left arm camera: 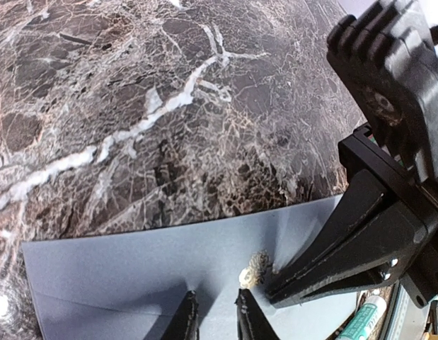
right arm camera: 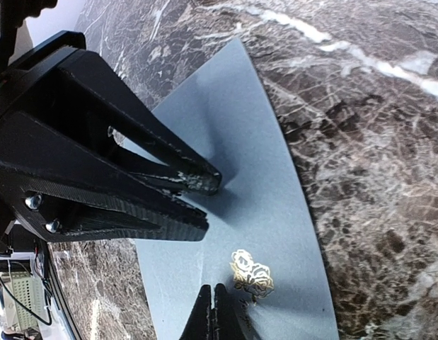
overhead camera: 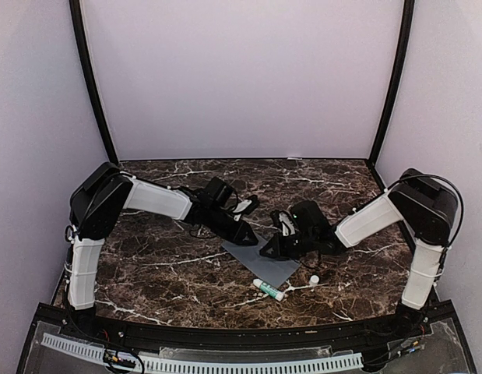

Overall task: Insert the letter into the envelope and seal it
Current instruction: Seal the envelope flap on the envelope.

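The slate-grey envelope (overhead camera: 264,266) lies flat on the marble table, with a small gold rose sticker (right arm camera: 251,273) on its face. The letter is not in view. My left gripper (left arm camera: 217,312) stands tip-down on the envelope (left arm camera: 119,276), its fingers a narrow gap apart with nothing between them. My right gripper (right arm camera: 216,306) is shut, and its tips touch the envelope (right arm camera: 226,120) just beside the sticker. From above, the left gripper (overhead camera: 247,234) and the right gripper (overhead camera: 269,251) meet over the envelope's middle, only a little apart.
A white glue stick with a green label (overhead camera: 269,290) lies just in front of the envelope. Its white cap (overhead camera: 314,279) sits to the right. The dark marble table (overhead camera: 163,273) is walled in by pale panels on three sides.
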{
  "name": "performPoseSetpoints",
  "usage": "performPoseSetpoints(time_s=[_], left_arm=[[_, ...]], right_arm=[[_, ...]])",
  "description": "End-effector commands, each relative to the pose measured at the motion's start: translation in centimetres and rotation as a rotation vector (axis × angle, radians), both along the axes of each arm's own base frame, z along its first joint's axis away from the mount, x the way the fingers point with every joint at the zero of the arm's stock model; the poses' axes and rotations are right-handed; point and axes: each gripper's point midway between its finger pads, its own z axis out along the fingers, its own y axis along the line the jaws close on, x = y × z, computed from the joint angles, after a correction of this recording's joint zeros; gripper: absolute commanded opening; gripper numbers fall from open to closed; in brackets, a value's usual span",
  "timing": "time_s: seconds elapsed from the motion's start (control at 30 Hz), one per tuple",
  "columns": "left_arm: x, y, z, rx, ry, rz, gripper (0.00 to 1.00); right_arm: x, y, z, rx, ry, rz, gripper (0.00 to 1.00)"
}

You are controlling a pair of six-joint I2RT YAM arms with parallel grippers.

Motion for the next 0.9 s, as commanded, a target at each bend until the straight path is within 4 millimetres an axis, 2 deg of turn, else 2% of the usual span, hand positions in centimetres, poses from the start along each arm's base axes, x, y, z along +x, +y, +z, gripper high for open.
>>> performPoseSetpoints(time_s=[0.0, 0.13, 0.37, 0.6, 0.87], left_arm=[[-0.9, 1.3, -2.7, 0.087, 0.06, 0.011, 0.19], [-0.9, 1.3, -2.8, 0.087, 0.062, 0.011, 0.19], [-0.9, 1.3, -2.8, 0.088, 0.061, 0.012, 0.19], [-0.9, 1.3, -3.0, 0.089, 0.064, 0.014, 0.19], [-0.9, 1.4, -3.2, 0.094, 0.067, 0.016, 0.19]], right_arm=[[-3.7, -1.8, -4.8, -0.163, 0.145, 0.041, 0.0], [-3.5, -1.2, -4.4, -0.167, 0.135, 0.051, 0.0], [-4.1, -1.7, -4.6, -0.177, 0.139, 0.058, 0.0], [-4.5, -0.2, -3.9, -0.158, 0.117, 0.105, 0.0], [-3.9, -0.6, -4.1, -0.191, 0.105, 0.07, 0.0]])
